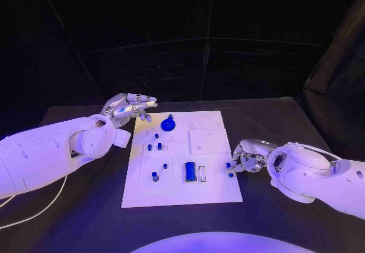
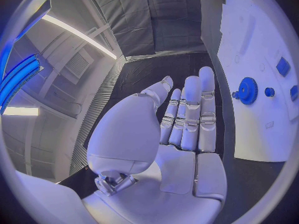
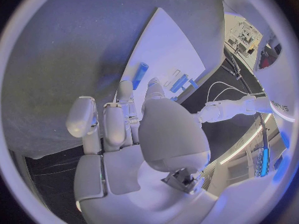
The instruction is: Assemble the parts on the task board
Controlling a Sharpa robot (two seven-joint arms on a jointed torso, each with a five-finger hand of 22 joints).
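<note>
The white task board (image 1: 213, 190) lies in the middle of the black table. A blue gear (image 1: 168, 125) stands near its far end, also seen as the gear (image 2: 248, 90). A blue block (image 1: 189, 172) and small blue pegs (image 1: 154, 175) sit toward the near end. My left hand (image 1: 129, 108) hovers by the board's far left corner, fingers (image 2: 190, 114) stretched out and holding nothing. My right hand (image 1: 247, 158) is at the board's right edge, its fingertips around a small blue part (image 1: 228, 167). That part (image 3: 141, 74) lies just past a fingertip (image 3: 125, 87); whether it is gripped is unclear.
More small blue pieces (image 1: 153, 147) sit in the board's left recesses. A white cable (image 1: 42, 208) runs over the table at the near left. Black table surface (image 1: 266, 118) surrounds the board on all sides.
</note>
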